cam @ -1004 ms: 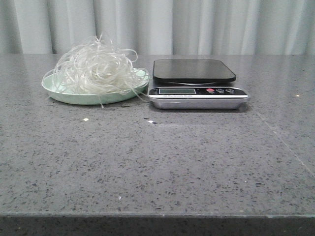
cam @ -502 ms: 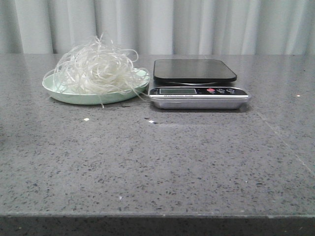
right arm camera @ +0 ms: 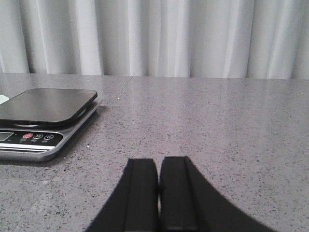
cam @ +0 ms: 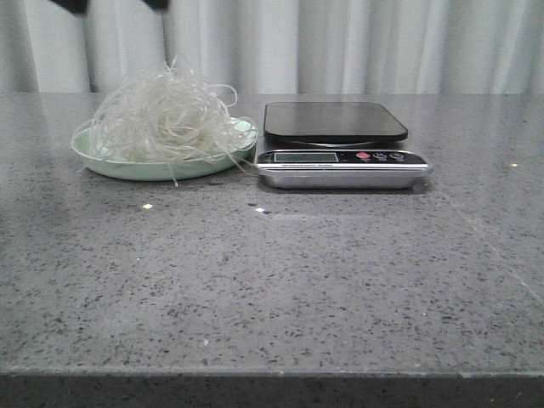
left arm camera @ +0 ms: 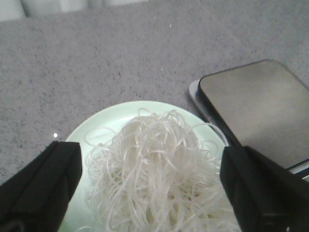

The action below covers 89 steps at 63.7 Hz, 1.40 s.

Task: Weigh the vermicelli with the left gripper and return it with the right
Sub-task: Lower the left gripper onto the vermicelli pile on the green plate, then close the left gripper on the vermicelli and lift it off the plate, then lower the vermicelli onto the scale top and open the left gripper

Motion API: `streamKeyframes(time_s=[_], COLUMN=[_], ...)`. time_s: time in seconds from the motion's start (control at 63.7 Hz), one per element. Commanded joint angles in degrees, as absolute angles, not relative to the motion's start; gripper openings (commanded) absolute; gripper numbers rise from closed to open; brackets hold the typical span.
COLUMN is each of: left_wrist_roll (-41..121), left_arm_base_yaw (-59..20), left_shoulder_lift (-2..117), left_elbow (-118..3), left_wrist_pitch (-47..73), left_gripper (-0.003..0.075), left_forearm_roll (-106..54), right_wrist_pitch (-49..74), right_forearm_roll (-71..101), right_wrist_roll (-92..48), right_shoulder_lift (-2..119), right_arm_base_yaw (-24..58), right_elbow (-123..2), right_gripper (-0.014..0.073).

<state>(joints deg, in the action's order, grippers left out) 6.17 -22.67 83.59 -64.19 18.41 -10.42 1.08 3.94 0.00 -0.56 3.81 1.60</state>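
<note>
The vermicelli is a fluffy clump of thin white strands piled on a pale green plate at the table's back left. The scale, with a bare black platform, stands just right of the plate. My left gripper is open high above the vermicelli, and only its dark fingertips show at the top edge. In the left wrist view the gripper has its jaws spread wide either side of the vermicelli, apart from it. My right gripper is shut and empty, low over the table right of the scale.
The grey speckled table runs to a front edge near the camera. A pale curtain hangs behind the table.
The left gripper's fingertips have come into the top of the front view above the vermicelli. The vermicelli, plate and scale have not moved.
</note>
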Motion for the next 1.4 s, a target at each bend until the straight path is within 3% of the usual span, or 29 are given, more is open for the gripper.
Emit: streamKeyframes(time_s=[0.0, 0.188, 0.283, 0.361, 0.424, 0.502, 0.581, 0.675, 0.863, 1.161, 1.256, 1.381], left_wrist_roll=[6.1, 6.1, 6.1, 6.1, 6.1, 6.1, 6.1, 6.1, 6.1, 6.1, 6.1, 6.1], left_arm_base_yaw=[-23.2, -23.2, -23.2, -23.2, -23.2, -23.2, -23.5, -24.8, -29.9, -35.8, -35.9, -35.8], left_shoulder_lift=[86.8, 94.6, 97.4, 99.2, 99.9, 100.0, 100.0, 100.0, 101.2, 110.3, 112.3, 113.4], left_elbow=[-69.6, -75.6, -78.3, -80.4, -82.5, -84.8, -88.4, -94.2, -105.0, -111.5, -111.5, -111.5], left_wrist_pitch=[20.0, 29.3, 34.4, 37.6, 39.0, 39.5, 39.6, 39.9, 38.5, 38.9, 40.1, 42.1], left_gripper=[0.0631, 0.0629, 0.0578, 0.0459, 0.0270, 0.0102, 0.0162, 0.0124, 0.0127, 0.0141, 0.0190, 0.0347], left_forearm_roll=[-10.7, -10.7, -10.7, -10.7, -10.7, -10.9, -11.4, -12.5, -14.4, -12.7, -12.7, -12.6], right_wrist_pitch=[-3.1, -3.1, -3.1, -3.1, -3.1, -3.1, -3.1, -3.1, -3.1, -3.1, -3.1, -3.1], right_forearm_roll=[3.5, 3.5, 3.5, 3.5, 3.5, 3.5, 3.5, 3.5, 3.5, 3.5, 3.5, 3.5], right_wrist_roll=[-0.4, -0.4, -0.4, -0.4, -0.4, -0.4, -0.4, -0.4, -0.4, -0.4, -0.4, -0.4], right_shoulder_lift=[-1.5, -1.5, -1.5, -1.5, -1.5, -1.5, -1.5, -1.5, -1.5, -1.5, -1.5, -1.5], right_arm_base_yaw=[3.6, 3.6, 3.6, 3.6, 3.6, 3.6, 3.6, 3.6, 3.6, 3.6, 3.6, 3.6], right_elbow=[1.1, 1.1, 1.1, 1.1, 1.1, 1.1, 1.1, 1.1, 1.1, 1.1, 1.1, 1.1], right_gripper=[0.0184, 0.0184, 0.0184, 0.0184, 0.0184, 0.0184, 0.0184, 0.0184, 0.0184, 0.0184, 0.0184, 0.0184])
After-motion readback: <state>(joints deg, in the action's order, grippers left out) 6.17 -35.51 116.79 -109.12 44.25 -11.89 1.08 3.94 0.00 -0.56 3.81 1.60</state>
